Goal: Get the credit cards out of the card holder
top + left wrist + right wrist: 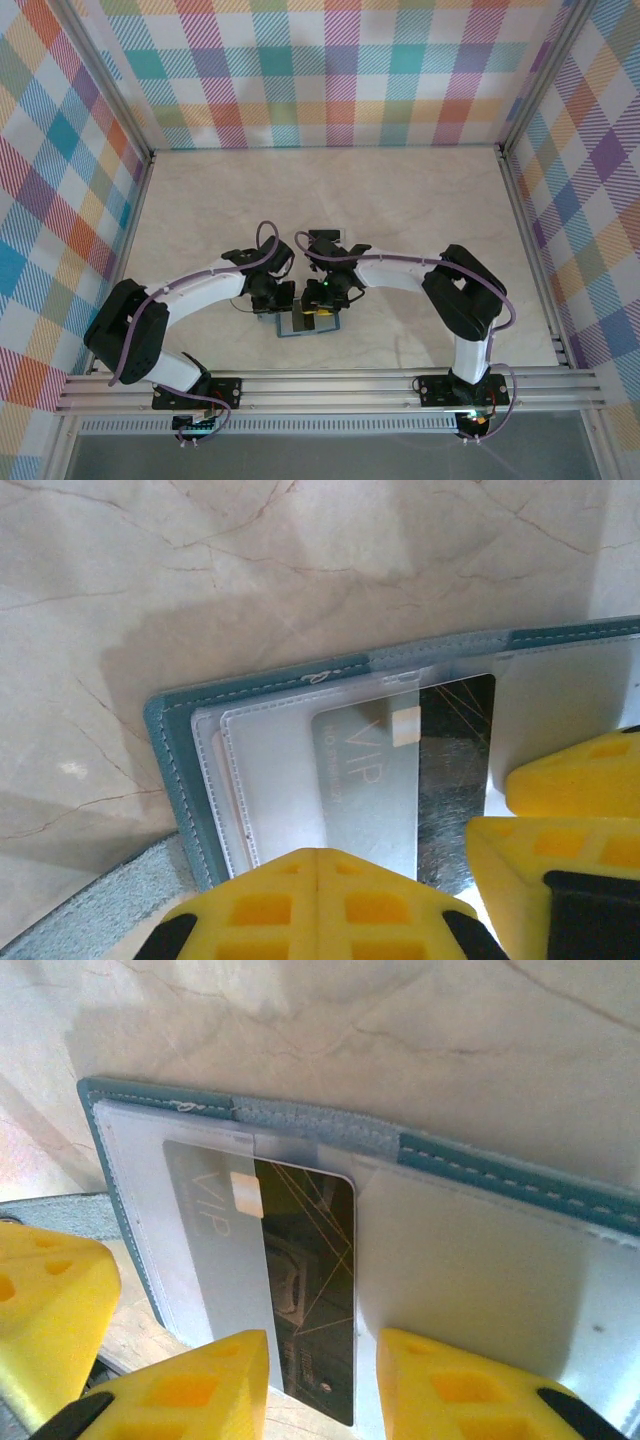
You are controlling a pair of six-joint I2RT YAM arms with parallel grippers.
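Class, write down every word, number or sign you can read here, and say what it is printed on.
"VIP": on the card, seen through the clear pocket of the wallet.
Small line beside "VIP" on that card: too small to read.

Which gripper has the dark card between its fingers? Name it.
The right gripper: its fingers stand apart, one on each side of the card. The left gripper is shut, off to the side.

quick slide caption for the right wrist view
Right gripper straddling a dark VIP credit card half out of its pocket in the open teal card holder
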